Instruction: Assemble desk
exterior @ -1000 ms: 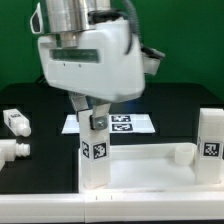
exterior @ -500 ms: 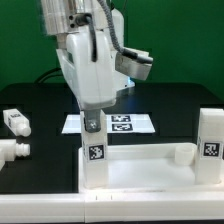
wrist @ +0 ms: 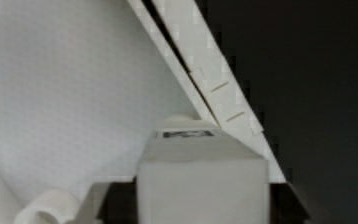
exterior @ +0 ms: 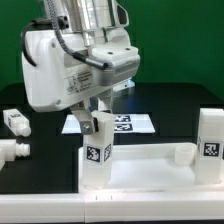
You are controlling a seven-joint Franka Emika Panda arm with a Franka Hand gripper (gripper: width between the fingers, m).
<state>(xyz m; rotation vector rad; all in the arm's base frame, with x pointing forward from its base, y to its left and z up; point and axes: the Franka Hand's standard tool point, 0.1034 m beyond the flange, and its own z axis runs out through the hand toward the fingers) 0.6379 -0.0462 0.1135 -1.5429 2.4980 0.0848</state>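
Observation:
The desk's white rimmed top lies at the front of the black table. At its corner on the exterior view's left, one square-post leg with a tag stands upright. My gripper reaches down over the upper part of this leg. In the wrist view the leg fills the space between my dark fingers, beside the top. The pads press on the leg. A second leg stands at the corner on the exterior view's right.
Two loose legs lie on the table at the exterior view's left. The marker board lies flat behind the desk top. A short white socket rises from the top near the standing leg on the exterior view's right.
My hand has swivelled round above the leg, so its broad white body now faces the exterior camera. The leg stays upright in the same corner.

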